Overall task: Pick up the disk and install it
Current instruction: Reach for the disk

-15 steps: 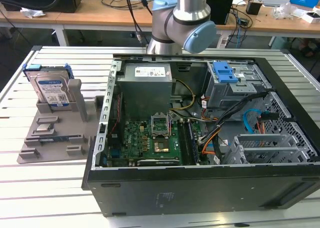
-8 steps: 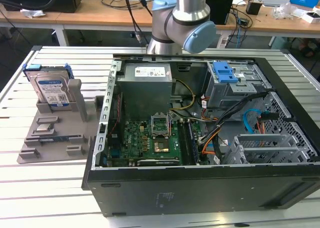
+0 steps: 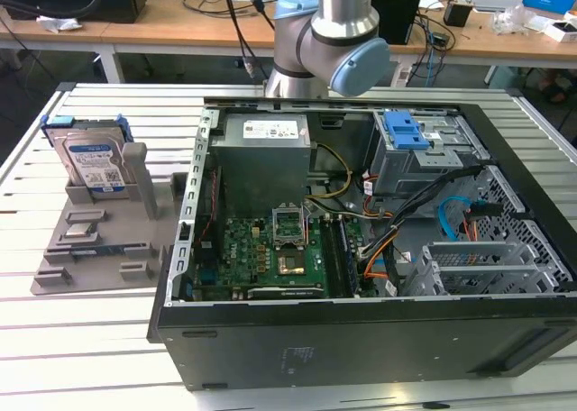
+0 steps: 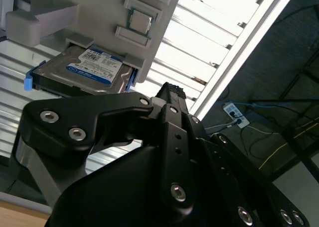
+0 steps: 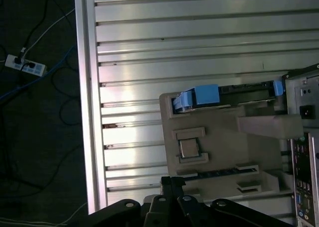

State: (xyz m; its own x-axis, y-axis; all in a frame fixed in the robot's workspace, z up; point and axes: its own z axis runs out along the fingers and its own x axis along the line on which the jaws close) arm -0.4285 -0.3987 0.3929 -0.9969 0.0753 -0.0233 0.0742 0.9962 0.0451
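The disk (image 3: 90, 161) stands on edge in a slot of the grey holder (image 3: 95, 249) on the slatted counter (image 3: 81, 348), at the exterior view's left, just beside the open computer case (image 3: 315, 348). The arm (image 3: 329, 41) rises behind the case. The second wrist view shows the disk's label face (image 4: 92, 67) and blue bracket, with the black end effector (image 4: 172, 90) apart from it. The first wrist view shows the disk from above instead, blue top edge (image 5: 202, 95) in the holder (image 5: 219, 137), with the end effector (image 5: 173, 182) beside the holder's edge. The end effector is not on the disk, and its width I cannot tell.
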